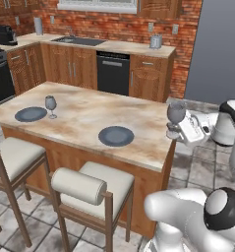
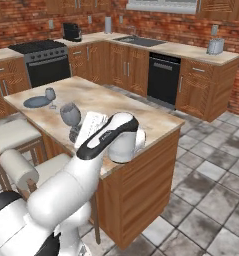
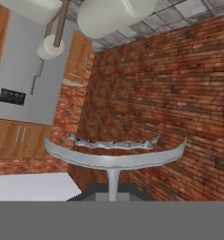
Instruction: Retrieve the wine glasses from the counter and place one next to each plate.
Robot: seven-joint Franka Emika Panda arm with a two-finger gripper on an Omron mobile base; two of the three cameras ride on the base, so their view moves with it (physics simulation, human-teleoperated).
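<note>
The gripper [image 1: 180, 132] is clamped shut on the stem of a wine glass [image 1: 176, 113], holding it upright at the near right end of the marbled-top island [image 1: 89, 115]; in the hand view that glass's foot [image 3: 114, 157] spreads across the lower frame. On the island, the nearer dark grey-blue plate [image 1: 116, 136] lies near the front edge above a cushioned stool [image 1: 89, 187]. Further left, the second plate [image 1: 30, 114] has the other wine glass [image 1: 50, 105] standing just beside it on its right. Beyond, against the red brick wall, the counter [image 1: 119, 46] carries a toaster [image 1: 156, 42] and a sink [image 1: 77, 41], with a black dishwasher [image 1: 112, 72] below.
</note>
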